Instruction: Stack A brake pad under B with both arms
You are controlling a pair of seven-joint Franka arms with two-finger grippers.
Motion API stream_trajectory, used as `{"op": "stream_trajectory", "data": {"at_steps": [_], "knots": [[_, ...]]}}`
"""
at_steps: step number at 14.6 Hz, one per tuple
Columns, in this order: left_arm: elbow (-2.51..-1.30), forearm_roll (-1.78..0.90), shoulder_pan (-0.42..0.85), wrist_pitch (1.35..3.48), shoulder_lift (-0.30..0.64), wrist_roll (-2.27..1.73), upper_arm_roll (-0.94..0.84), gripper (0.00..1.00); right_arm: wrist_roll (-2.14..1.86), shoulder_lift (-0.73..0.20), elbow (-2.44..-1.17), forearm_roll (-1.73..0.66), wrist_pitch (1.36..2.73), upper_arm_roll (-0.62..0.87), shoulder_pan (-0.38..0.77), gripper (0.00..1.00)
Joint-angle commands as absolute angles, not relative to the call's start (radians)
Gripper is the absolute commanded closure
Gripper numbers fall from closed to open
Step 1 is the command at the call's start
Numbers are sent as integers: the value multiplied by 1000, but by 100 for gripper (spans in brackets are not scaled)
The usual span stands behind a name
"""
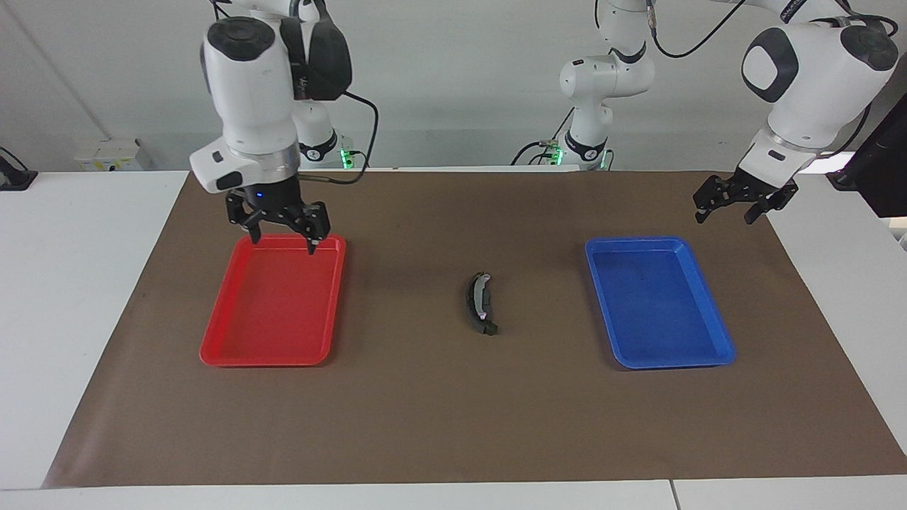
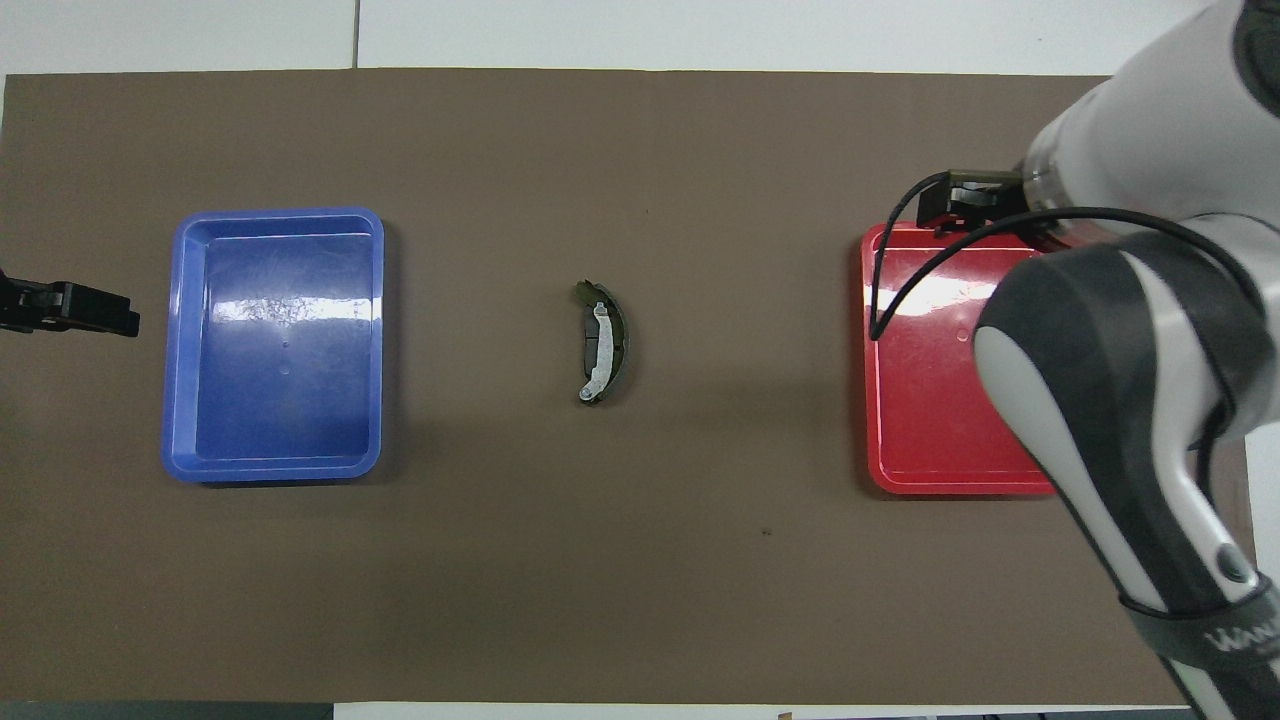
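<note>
B (image 1: 480, 303), the long crescent-curved dark piece with a light grey strip, lies on the brown mat midway between the two trays; it also shows in the overhead view (image 2: 603, 342). The short dark A brake pad does not show on its own, and I cannot tell whether it lies under B. My right gripper (image 1: 281, 241) is open and empty, raised over the red tray's edge farthest from the robots. My left gripper (image 1: 724, 214) is open and empty, waiting in the air beside the blue tray at the left arm's end; it also shows in the overhead view (image 2: 70, 308).
A red tray (image 1: 273, 350) lies toward the right arm's end and a blue tray (image 1: 666, 361) toward the left arm's end, both with nothing in them. The brown mat (image 1: 453, 425) covers the white table.
</note>
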State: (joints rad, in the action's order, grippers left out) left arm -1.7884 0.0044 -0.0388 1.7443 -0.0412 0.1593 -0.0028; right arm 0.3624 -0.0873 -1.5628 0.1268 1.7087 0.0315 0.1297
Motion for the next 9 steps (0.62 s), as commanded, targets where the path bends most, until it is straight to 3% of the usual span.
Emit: {"op": "stream_trajectory", "data": {"at_steps": [1, 9], "knots": [[-1775, -6, -52, 1729, -38, 153, -11, 0, 221, -22, -1589, 60, 1619, 35, 32, 0], [-1775, -6, -52, 1729, -38, 153, -11, 0, 60, 50, -1606, 60, 1482, 6, -44, 0]]}}
